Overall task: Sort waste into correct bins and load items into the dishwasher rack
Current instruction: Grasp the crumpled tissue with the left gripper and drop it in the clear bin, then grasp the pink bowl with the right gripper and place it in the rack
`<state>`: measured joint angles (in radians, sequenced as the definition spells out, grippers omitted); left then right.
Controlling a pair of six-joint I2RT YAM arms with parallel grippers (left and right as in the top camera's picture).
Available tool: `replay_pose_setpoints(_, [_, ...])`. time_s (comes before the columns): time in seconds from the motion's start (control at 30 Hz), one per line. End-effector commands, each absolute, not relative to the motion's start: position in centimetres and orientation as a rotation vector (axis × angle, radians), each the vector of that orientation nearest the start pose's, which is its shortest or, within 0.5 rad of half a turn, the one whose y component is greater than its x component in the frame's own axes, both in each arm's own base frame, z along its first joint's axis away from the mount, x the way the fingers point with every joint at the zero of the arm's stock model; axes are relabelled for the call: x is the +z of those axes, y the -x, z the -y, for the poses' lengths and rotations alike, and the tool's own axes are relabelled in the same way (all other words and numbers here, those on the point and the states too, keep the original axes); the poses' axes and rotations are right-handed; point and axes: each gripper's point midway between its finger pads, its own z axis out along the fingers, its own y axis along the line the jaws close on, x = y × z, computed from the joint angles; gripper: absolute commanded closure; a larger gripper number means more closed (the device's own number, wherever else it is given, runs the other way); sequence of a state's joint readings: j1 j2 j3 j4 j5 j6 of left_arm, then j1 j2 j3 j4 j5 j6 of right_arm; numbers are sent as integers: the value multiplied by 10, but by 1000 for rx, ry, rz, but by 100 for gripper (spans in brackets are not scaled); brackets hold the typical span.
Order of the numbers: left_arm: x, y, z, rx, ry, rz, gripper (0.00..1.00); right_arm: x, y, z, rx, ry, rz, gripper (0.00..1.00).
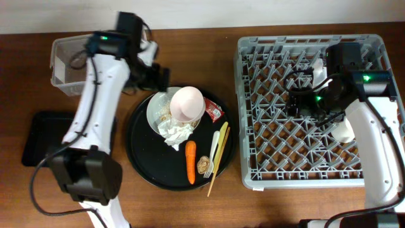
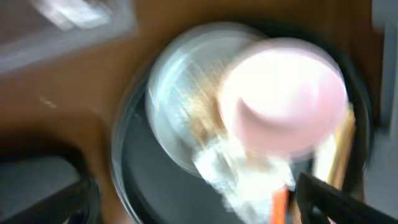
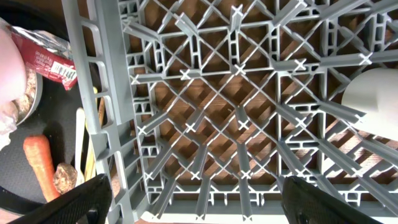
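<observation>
Robot lab bench, wooden table (image 1: 190, 209), pale wall (image 1: 253, 12), grey dishwasher rack (image 1: 302, 42)

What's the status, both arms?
Left tool open, empty, near pink cup on white round dish. Right tool open, empty, over grey pegged plastic dishwasher rack. No obstruction.

The left arm (image 1: 95, 101) stood up from its black base, its white links running away to a joint lit green at the far side. There it was bent inward so that the left gripper (image 1: 161, 77) pointed toward the middle, its fingers (image 2: 339, 199) spread wide with nothing between them (the wrist view was smeared with blur, so only their dark tips showed at the lower corners). The right arm (image 1: 373, 145) was folded inward in the same way, green lights on its wrist, and the right gripper (image 1: 296, 102) was tipped downward, its fingers (image 3: 68, 202) wide apart and empty.
</observation>
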<state>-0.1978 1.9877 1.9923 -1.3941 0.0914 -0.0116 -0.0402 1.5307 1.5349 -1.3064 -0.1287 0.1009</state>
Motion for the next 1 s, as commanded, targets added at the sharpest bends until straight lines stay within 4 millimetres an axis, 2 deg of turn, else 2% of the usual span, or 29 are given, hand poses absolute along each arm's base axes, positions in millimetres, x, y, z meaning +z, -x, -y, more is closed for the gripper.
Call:
replay_pose_setpoints(0.0, [145,-354,130,-188,-443,-3119,1,204,-319,-10,184,-158,-2863,9])
replay_pose_setpoints(0.03, [130,-338,140,-177,-509,-3165,1,204,-319,-10,184,-158,-2863,9])
replay_pose_setpoints(0.1, [104,-319,154,-159,-599,-3204,2,204,-319,-10,184,-158,-2863,9])
replay_pose_setpoints(0.2, [60,-295,160,-114,-662,-3247,7,204,-319,-10,184,-158,-2863,9])
replay_pose_setpoints(0.23, [48,-288,157,-82,-679,-3259,11,204,-319,-10,184,-159,-2864,9])
replay_pose_setpoints(0.27, [44,-287,151,-34,-686,-3260,21,204,-319,-10,184,-159,-2865,9])
replay_pose_setpoints(0.3, [42,-290,143,53,-691,-3246,33,204,-319,-10,184,-159,-2865,9])
replay_pose_setpoints(0.33, [41,-298,141,93,-687,-3213,55,204,-319,-10,184,-159,-2865,9])
replay_pose_setpoints(0.37, [41,-302,141,98,-682,-3198,87,204,-318,-10,184,-159,-2866,9])
replay_pose_setpoints(0.4, [42,-304,141,108,-680,-3190,99,204,-318,-10,184,-159,-2866,9])
replay_pose_setpoints(0.43, [46,-306,138,132,-680,-3177,100,204,-318,-10,184,-159,-2868,9])
replay_pose_setpoints(0.47, [60,-309,135,153,-669,-3135,100,203,-318,-10,184,-159,-2869,9])
replay_pose_setpoints(0.53, [109,-318,130,126,-612,-2993,100,203,-318,-10,184,-159,-2869,9])
replay_pose_setpoints(0.57, [154,-337,113,168,-507,-2838,100,203,-318,-10,184,-159,-2869,9])
replay_pose_setpoints(0.6, [173,-349,104,179,-449,-2764,100,203,-318,-10,184,-159,-2869,9])
replay_pose_setpoints(0.63, [197,-370,88,174,-347,-2662,100,203,-318,-10,185,-159,-2869,9])
replay_pose_setpoints(0.7, [217,-416,40,164,-118,-2525,100,203,-318,-10,185,-159,-2869,9])
replay_pose_setpoints(0.73, [224,-430,29,121,-69,-2473,100,203,-318,-10,185,-159,-2869,9])
replay_pose_setpoints(0.77, [240,-455,12,64,-4,-2365,100,203,-318,-10,185,-159,-2869,9])
replay_pose_setpoints(0.8, [246,-468,4,54,22,-2313,100,203,-318,-10,185,-159,-2869,9])
replay_pose_setpoints(0.83, [247,-482,-5,59,43,-2271,100,203,-318,-10,185,-160,-2869,9])
replay_pose_setpoints(0.87, [239,-496,-14,72,52,-2254,100,203,-318,-10,185,-159,-2869,9])
replay_pose_setpoints(0.9, [222,-509,-20,76,65,-2261,100,203,-318,-10,185,-159,-2869,9])
replay_pose_setpoints(0.97, [173,-530,-20,55,60,-2317,100,203,-318,-10,185,-160,-2869,9])
